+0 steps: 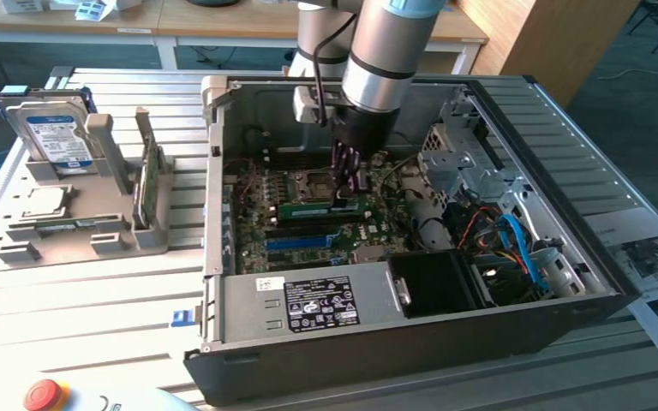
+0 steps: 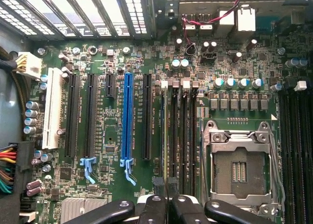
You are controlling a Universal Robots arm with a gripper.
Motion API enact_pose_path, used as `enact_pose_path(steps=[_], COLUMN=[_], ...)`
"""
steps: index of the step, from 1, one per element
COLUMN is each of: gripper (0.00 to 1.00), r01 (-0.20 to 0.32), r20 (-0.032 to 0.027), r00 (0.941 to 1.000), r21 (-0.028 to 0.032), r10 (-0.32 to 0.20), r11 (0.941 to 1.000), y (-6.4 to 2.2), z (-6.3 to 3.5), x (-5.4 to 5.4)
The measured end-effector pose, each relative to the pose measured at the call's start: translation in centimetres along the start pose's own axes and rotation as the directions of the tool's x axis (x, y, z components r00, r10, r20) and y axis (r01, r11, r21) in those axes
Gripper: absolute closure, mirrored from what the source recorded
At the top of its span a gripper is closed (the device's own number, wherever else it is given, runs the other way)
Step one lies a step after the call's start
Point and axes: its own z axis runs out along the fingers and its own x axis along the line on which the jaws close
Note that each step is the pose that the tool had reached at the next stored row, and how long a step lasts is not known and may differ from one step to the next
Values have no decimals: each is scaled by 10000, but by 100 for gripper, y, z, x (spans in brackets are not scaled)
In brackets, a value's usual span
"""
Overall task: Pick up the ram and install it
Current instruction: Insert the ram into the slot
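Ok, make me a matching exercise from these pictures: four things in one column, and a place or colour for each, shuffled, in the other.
Things:
1 hard drive
2 gripper
3 ram
4 round button

Matches:
A red, at the exterior view's lower left corner
B inside the case, over the motherboard
C upright in the grey stand, outside the case
D green, in the gripper's fingers

Pairs: 1-C, 2-B, 3-D, 4-A
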Motion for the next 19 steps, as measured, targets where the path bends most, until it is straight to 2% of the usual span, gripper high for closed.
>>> enact_pose_path(steps=[19], gripper=[89], r01=[-7], r20=[0], r00=[10000], r21=[7], r10=[7], r11=[10000], y=[6], z=[1], x=[13])
